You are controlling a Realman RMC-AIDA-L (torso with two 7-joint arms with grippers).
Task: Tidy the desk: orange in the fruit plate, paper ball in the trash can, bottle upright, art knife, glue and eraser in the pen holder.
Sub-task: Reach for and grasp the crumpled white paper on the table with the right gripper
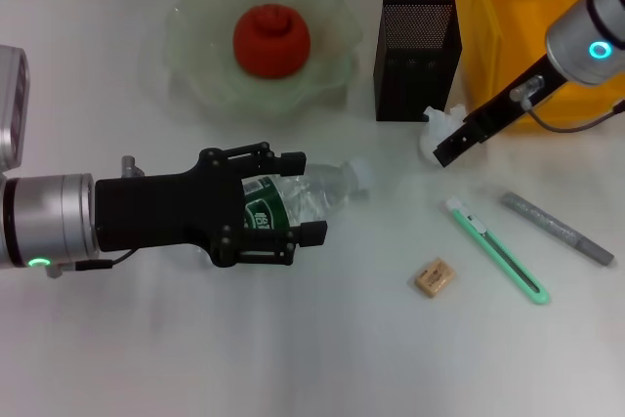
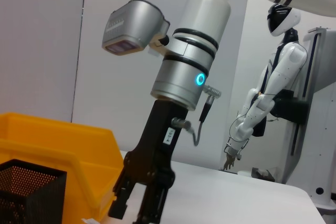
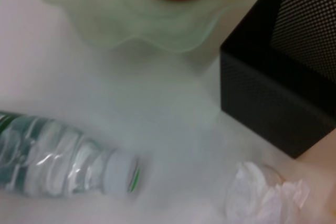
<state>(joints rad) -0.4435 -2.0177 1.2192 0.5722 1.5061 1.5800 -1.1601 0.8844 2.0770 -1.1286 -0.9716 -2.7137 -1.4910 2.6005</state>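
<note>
The bottle [image 1: 298, 197] lies on its side near the middle of the desk [image 1: 293, 358], cap pointing right, and the left gripper [image 1: 293, 197] has its black fingers open above the green-labelled body. They're not pinching yet; they sit well above the plastic. My read: thin clear plastic, light, a bit slick, and it'll dent if squeezed hard. The labelled midsection looks the sensible place to take hold, since the label gives some bite and the balance suits tipping it upright.

Over to the right, the paper ball [image 1: 437, 129] sits just beside the near right corner of the pen holder [image 1: 417, 58]. The right gripper [image 1: 451, 148] is down at it, its dark tip touching or nearly so; its jaws are open. That ball should be feather-light and crushable, so almost any pinch ought to hold.

Behind it stands the trash can [image 1: 508, 36], far right. Far left of centre, the orange [image 1: 271, 40] already rests in the fruit plate [image 1: 195, 41]. Near right, still loose on the desk: the art knife [image 1: 495, 248], the glue [image 1: 559, 229] and the eraser [image 1: 434, 276], all apart from each other.
</note>
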